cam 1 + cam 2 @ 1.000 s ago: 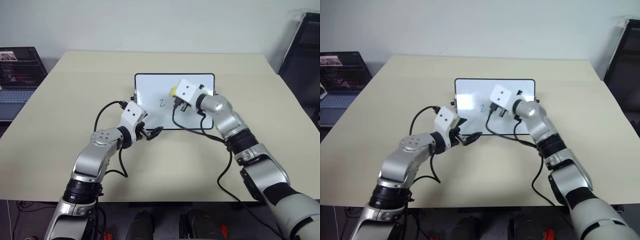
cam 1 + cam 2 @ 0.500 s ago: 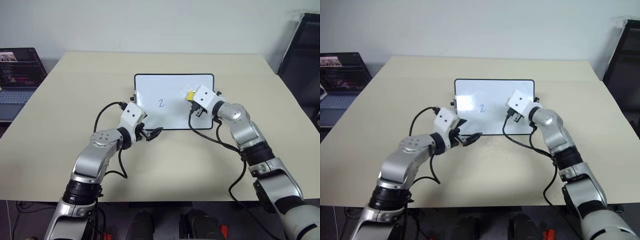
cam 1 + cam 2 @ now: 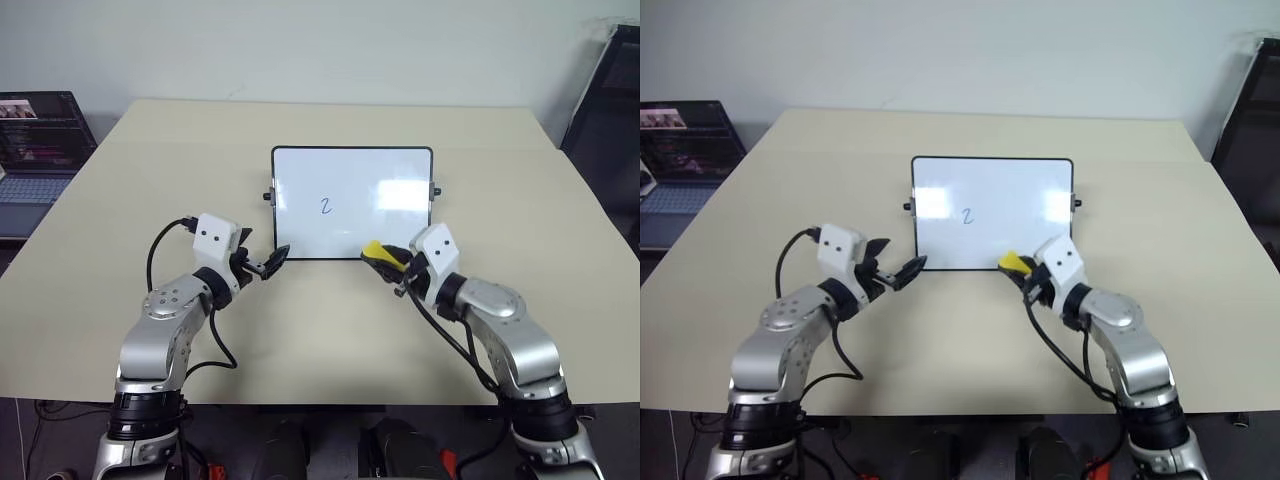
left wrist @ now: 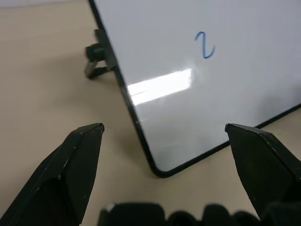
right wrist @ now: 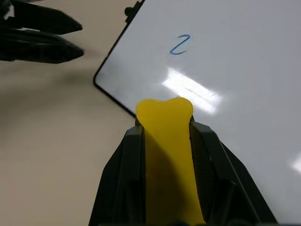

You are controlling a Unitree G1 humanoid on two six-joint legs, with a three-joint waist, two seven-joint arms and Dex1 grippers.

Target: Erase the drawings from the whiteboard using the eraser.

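Whiteboard (image 3: pixel 352 203) stood propped up on your matte beige table (image 3: pixel 300 330), a glossy white panel in a thin black frame with rounded corners and small black knobs; one blue "2" (image 3: pixel 325 206) remained of the drawings. Your right gripper (image 3: pixel 385 258) was clamped on the yellow eraser (image 3: pixel 375 250), whose rounded tip poked past the jaws at the board's near edge. Your left gripper (image 3: pixel 264 264) stood spread wide and empty, the board's near left corner just ahead between its fingers (image 4: pixel 80 160). Both pointed roughly level, angled inward. A laptop (image 3: pixel 35 140) sat far left.
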